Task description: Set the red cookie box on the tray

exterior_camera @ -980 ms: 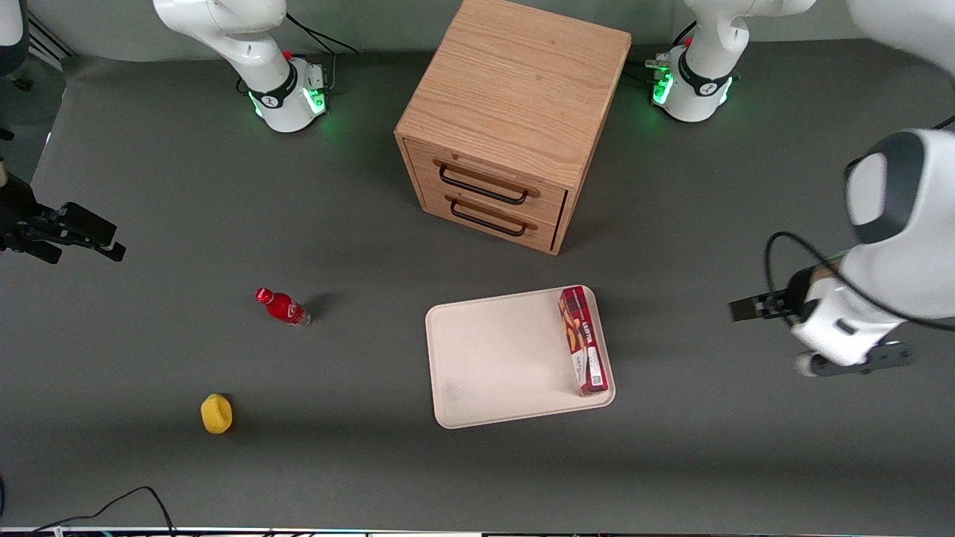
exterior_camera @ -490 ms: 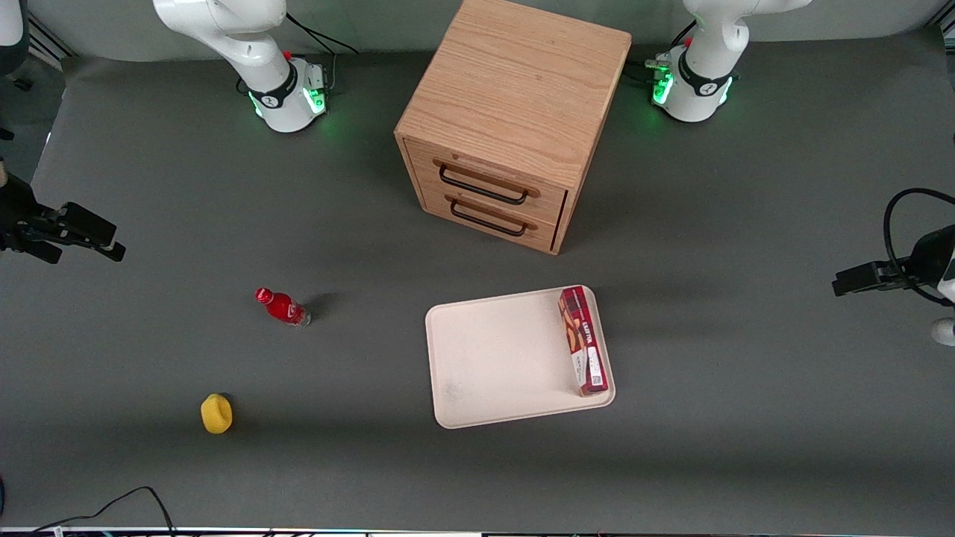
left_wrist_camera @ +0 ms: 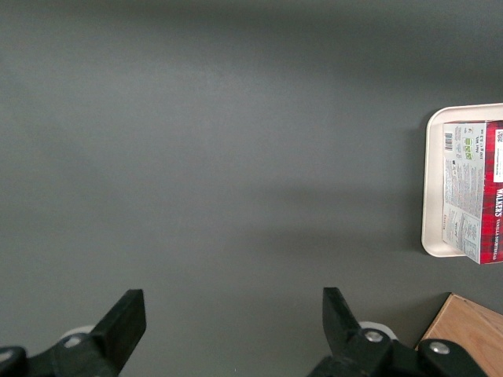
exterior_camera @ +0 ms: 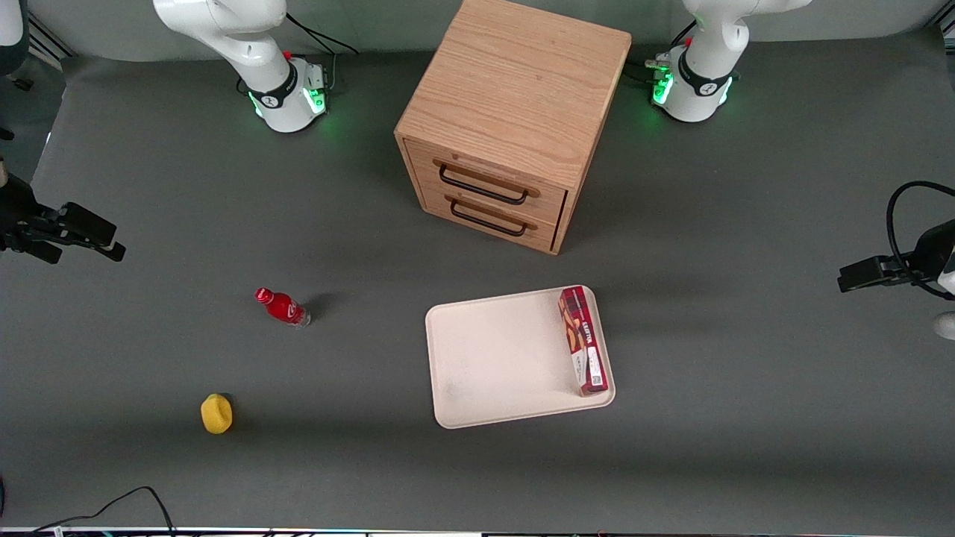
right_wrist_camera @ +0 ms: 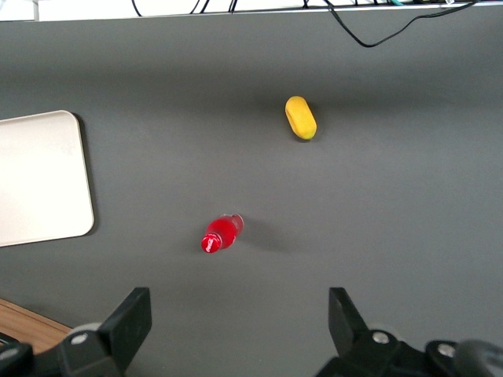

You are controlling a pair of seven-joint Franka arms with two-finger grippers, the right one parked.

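Now we note the red cookie box (exterior_camera: pixel 584 341) standing on its long narrow side in the tray (exterior_camera: pixel 500 358), along the tray's edge toward the working arm's end of the table, one long side against the low rim. We see the same box (left_wrist_camera: pixel 474 191) in the left wrist view, label side showing, inside the tray's (left_wrist_camera: pixel 434 188) rim. The gripper (left_wrist_camera: pixel 229 322) hangs over bare grey mat, well apart from tray and box, fingers (left_wrist_camera: pixel 126 316) spread wide with nothing between them; in the front view it (exterior_camera: pixel 865 273) sits at the working arm's end. We log a wooden drawer cabinet (exterior_camera: pixel 511 119) farther from the front camera than the tray. A small red bottle (exterior_camera: pixel 282 306) and a yellow object (exterior_camera: pixel 216 413) lie toward the parked arm's end.
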